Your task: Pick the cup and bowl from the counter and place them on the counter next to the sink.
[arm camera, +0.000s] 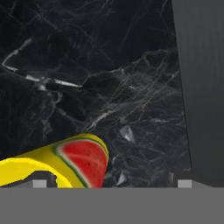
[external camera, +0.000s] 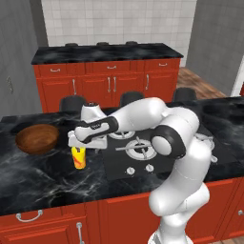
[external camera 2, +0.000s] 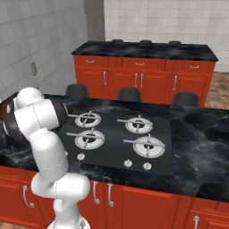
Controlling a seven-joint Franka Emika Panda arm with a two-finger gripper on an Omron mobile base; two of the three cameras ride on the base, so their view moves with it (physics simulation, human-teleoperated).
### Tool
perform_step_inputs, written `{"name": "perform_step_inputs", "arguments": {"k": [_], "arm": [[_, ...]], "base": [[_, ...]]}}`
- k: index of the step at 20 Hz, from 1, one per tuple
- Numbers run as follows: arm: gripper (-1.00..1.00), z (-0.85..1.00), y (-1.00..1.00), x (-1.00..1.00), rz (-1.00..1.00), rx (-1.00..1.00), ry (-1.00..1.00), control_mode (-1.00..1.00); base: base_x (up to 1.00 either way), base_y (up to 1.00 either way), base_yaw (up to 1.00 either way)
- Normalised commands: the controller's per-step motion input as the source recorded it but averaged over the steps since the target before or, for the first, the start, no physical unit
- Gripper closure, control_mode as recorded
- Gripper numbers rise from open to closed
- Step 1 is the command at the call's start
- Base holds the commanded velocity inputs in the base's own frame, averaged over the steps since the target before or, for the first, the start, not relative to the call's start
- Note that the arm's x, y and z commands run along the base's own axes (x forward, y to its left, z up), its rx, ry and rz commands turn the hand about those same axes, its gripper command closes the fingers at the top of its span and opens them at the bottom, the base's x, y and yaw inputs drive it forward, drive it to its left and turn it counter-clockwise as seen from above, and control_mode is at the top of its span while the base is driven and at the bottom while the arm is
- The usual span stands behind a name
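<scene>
Standing upright at centre left of the left base view, one cup [external camera: 78,157] (long axis vertical) sits under the wide-spread end effector [external camera: 80,144]; one bowl [external camera: 36,138] rests at left on the surface [external camera: 43,181].

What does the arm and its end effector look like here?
The arm is glossy white with rounded, bulbous links and dark grey to black bands at the joints. A black wrist section carries small white lettering, too small to read. The end effector is a pale grey block with two small dark finger tips. No cables visible.
</scene>
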Motion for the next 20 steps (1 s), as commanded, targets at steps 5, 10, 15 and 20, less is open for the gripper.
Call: {"name": "perform_step_inputs", "arguments": {"k": [5, 10, 15, 20], "arm": [[-1.0, -0.34, 0.0, 0.0, -0.01, 0.0, 0.0, -1.0], [-1.0, -0.14, 0.0, 0.0, -0.01, 0.0, 0.0, -1.0], [1.0, 0.0, 0.0, 0.0, 0.0, 0.0, 0.0, -1.0], [1.0, 0.0, 0.0, 0.0, 0.0, 0.0, 0.0, -1.0]], "base": [[0.0, 0.0, 0.0], [0.0, 0.0, 0.0], [0.0, 0.0, 0.0], [0.0, 0.0, 0.0]]}}
